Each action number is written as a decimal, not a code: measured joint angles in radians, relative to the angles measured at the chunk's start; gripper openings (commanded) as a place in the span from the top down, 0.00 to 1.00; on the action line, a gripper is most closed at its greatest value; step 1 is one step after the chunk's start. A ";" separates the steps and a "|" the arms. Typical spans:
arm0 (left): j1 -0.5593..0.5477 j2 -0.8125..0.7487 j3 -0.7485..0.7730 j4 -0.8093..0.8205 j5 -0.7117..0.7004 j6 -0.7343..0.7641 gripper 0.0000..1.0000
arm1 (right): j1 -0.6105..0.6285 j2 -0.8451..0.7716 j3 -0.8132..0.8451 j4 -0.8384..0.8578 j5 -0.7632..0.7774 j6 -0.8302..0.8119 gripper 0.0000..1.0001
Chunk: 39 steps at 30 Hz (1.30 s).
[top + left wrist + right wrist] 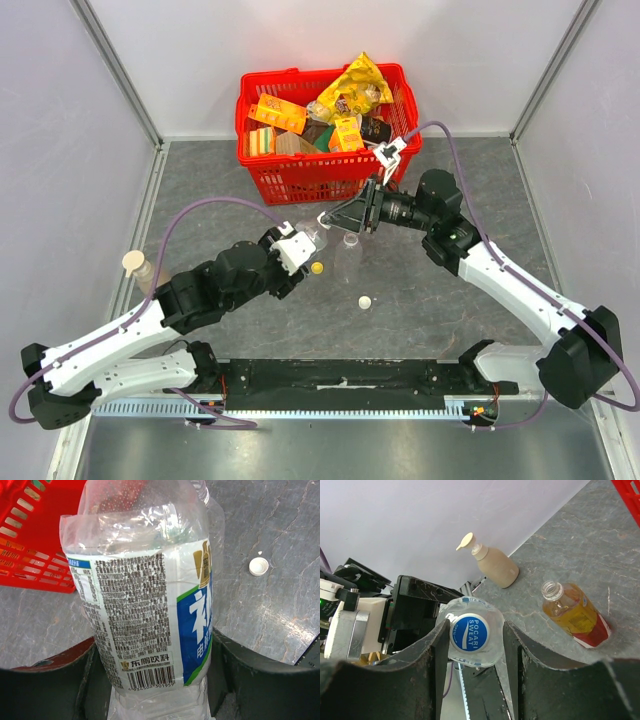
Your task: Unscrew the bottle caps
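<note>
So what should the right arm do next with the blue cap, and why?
Probably squeeze the right gripper shut on the blue cap: the cap sits between its jaws with gaps showing, and the left gripper holds the clear bottle steady.

We note a grey marbled table [450,330]. Red basket [300,185] at the far edge. Yellow cap [317,267] and white cap [365,301] loose mid-table. Beige pump bottle [140,268] left; uncapped amber bottle [575,612] nearby.

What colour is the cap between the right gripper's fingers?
The cap is blue with white lettering, clearest in the right wrist view.
</note>
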 measured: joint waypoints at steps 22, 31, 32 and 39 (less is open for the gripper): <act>0.009 0.000 0.000 -0.007 -0.002 -0.001 0.71 | 0.003 0.013 -0.013 0.048 -0.027 -0.017 1.00; 0.023 -0.006 0.019 -0.040 0.077 -0.013 0.71 | 0.003 0.000 -0.020 0.058 -0.057 -0.042 1.00; 0.024 -0.007 0.024 -0.046 0.090 -0.013 0.71 | 0.003 -0.003 -0.020 0.058 -0.064 -0.048 1.00; 0.030 -0.014 0.055 -0.055 0.196 -0.024 0.73 | 0.001 -0.051 -0.028 0.085 -0.118 -0.085 1.00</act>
